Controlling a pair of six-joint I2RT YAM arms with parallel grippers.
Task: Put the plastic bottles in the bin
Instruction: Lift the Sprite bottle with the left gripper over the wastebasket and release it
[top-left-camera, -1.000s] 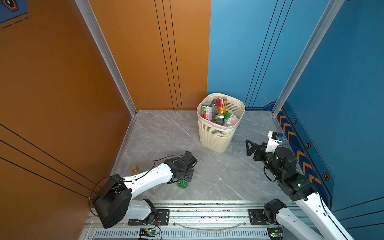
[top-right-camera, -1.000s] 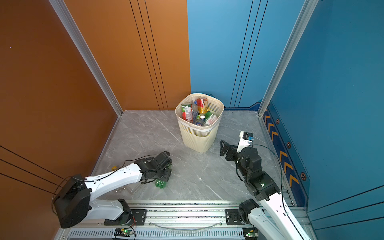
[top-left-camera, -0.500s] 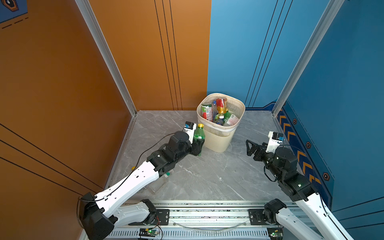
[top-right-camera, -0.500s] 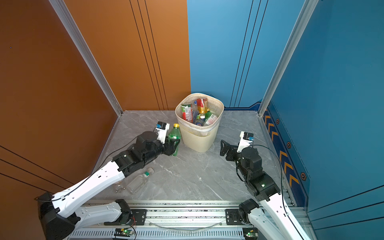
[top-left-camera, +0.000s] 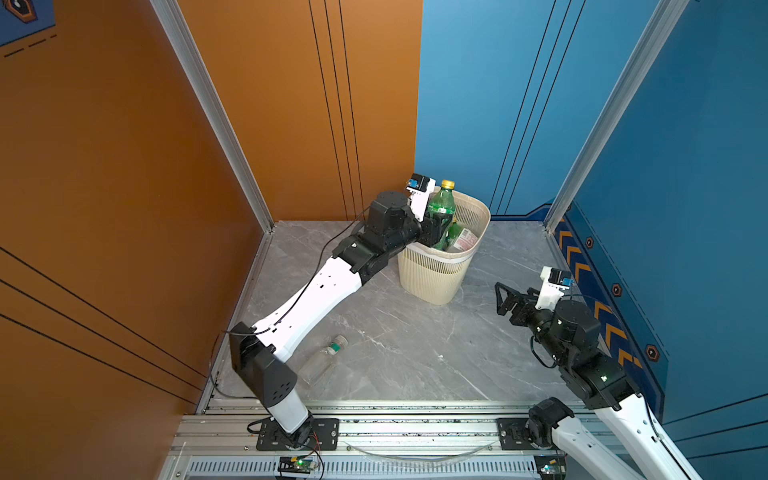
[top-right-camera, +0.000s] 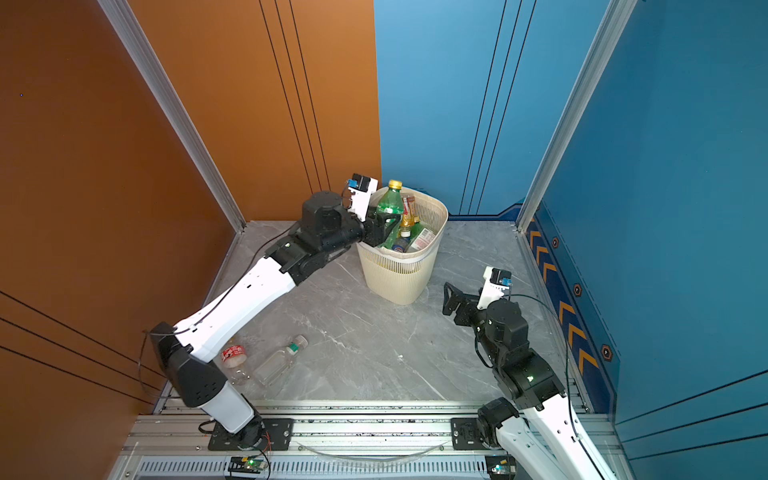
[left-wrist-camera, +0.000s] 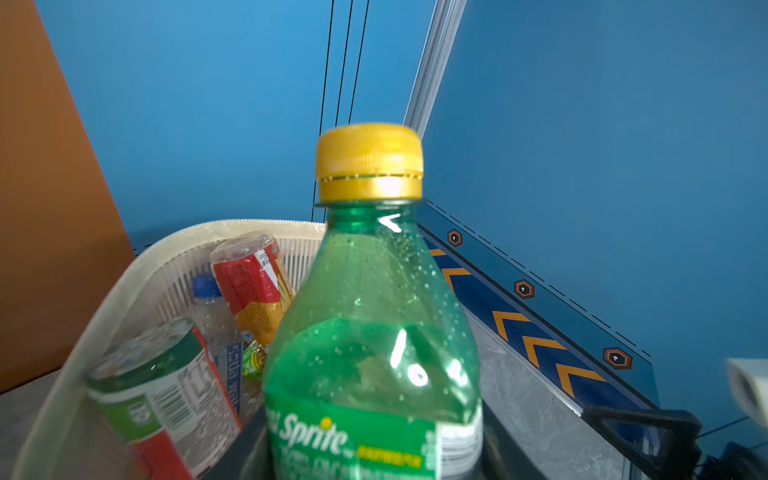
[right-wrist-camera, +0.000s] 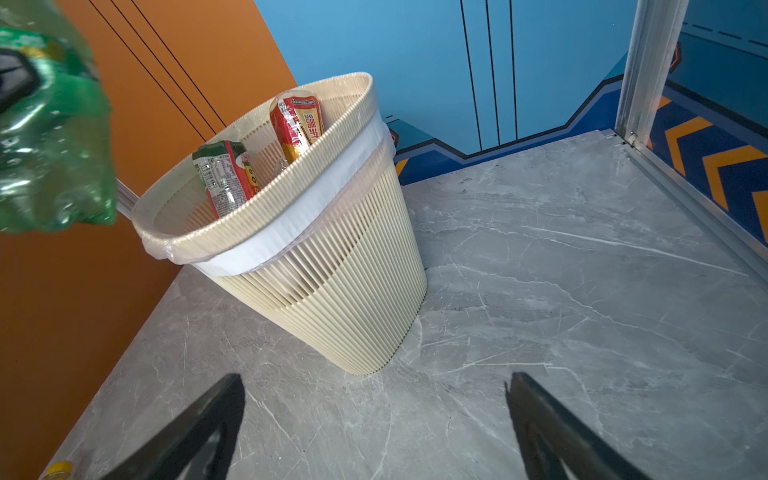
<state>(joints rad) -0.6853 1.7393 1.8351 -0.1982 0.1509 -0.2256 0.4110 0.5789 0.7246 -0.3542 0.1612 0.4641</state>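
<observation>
We are at the drop step. Our left pincer (top-right-camera: 384, 227) pinches a green bottle (top-right-camera: 391, 203) by its lower body, upright with its yellow cap on top. It is held over the rim of the bin (top-right-camera: 399, 278), on the side toward the left edge of the surface. The bin stands near the far edge and already holds several bottles. Next, we judge, the pincer must move further over the opening and spread. Our right pincer (right-wrist-camera: 374, 376) hangs spread and empty beside the bin. A clear bottle (top-right-camera: 276, 360) and a red-labelled bottle (top-right-camera: 233, 354) lie near the front-left corner.
</observation>
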